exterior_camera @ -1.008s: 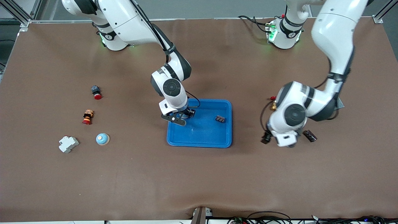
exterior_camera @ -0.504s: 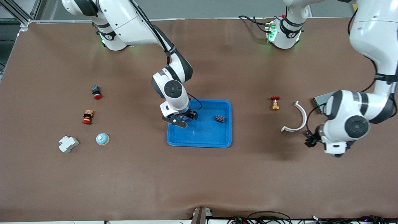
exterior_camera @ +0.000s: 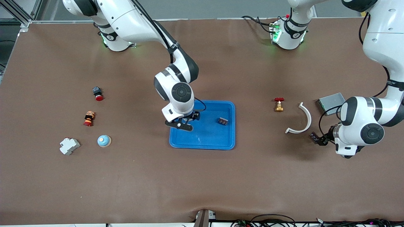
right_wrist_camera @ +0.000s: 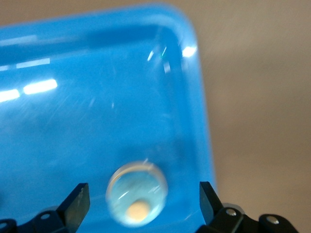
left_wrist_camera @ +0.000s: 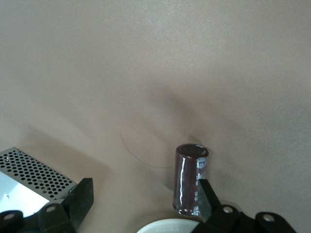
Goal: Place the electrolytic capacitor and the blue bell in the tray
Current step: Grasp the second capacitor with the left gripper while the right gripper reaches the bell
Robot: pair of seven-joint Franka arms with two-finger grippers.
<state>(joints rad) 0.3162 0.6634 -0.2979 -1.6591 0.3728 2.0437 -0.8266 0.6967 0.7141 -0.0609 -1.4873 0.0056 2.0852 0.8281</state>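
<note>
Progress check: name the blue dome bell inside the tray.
The blue dome bell below the right gripper, in the bright-blue plastic tray; the other bell sits on the table.

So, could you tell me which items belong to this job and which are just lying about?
Job: tray, blue bell in it, electrolytic capacitor.
Lying about: second bell, red button, striped button, white block, brass valve, white arc, grey box, dark part.

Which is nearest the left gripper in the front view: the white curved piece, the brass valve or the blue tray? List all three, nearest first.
From the left gripper, which hangs low at the left arm's end of the table:
1. White curved piece, beside it.
2. Brass valve, toward the table's middle.
3. Blue tray, at the middle, under the right gripper.
</note>
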